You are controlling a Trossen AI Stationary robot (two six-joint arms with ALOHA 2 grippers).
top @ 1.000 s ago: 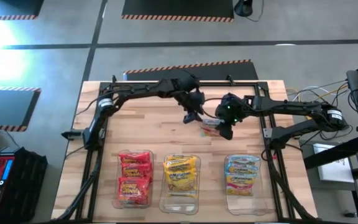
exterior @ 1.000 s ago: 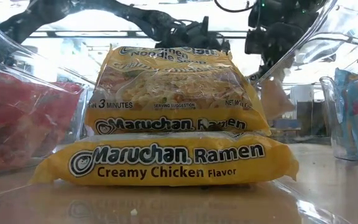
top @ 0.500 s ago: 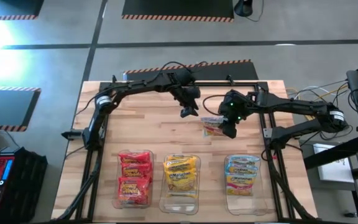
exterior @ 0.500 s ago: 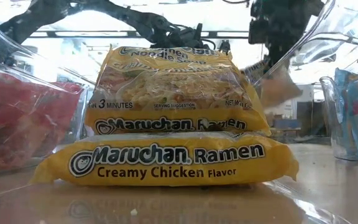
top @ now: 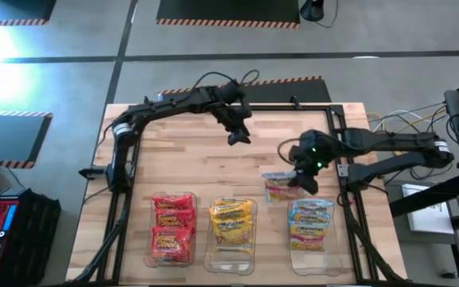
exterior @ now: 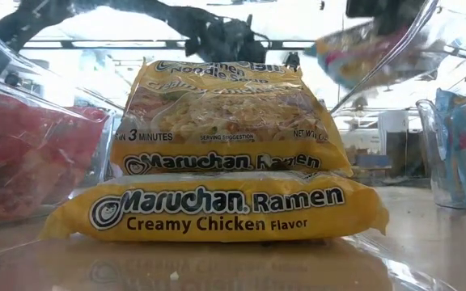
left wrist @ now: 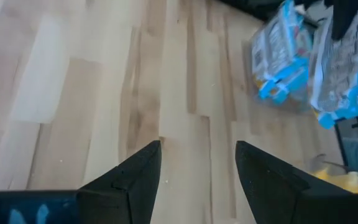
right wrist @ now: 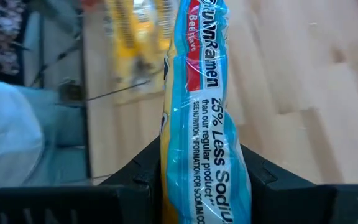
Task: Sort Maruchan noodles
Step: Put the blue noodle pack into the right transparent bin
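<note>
My right gripper (top: 298, 182) is shut on a light blue noodle packet (top: 278, 186), just beyond the right clear bin's far-left corner. The low view shows that packet (exterior: 364, 50) high in the air. My left gripper (top: 237, 135) hangs open over bare wood near the table's far middle, its fingers (left wrist: 132, 179) apart. Red packets (top: 172, 227) lie in the left bin. Yellow packets (top: 231, 222) lie stacked in the middle bin, and light blue ones (top: 310, 223) in the right bin. My right gripper pinches the light blue packet between its two fingers (right wrist: 137, 180), one on each flat face. The packet's side edge (right wrist: 205, 134) faces the wrist camera. The fingers hold the end toward the table's right (top: 291, 184). The packet is lifted clear and sticks out toward the table's left.
Three clear plastic bins (top: 231, 259) stand in a row along the table's near edge. The middle bin's yellow packets (exterior: 217, 162) fill the low view. Bare wood (top: 190, 163) lies between the arms and the bins. A dark metal frame (top: 345, 171) runs along the table's sides.
My right gripper has carried the light blue packet from the table's middle toward the near edge and the right, up to the right bin. The packet now hangs higher in the low view. My left gripper has drawn back toward the far edge, away from the packet.
</note>
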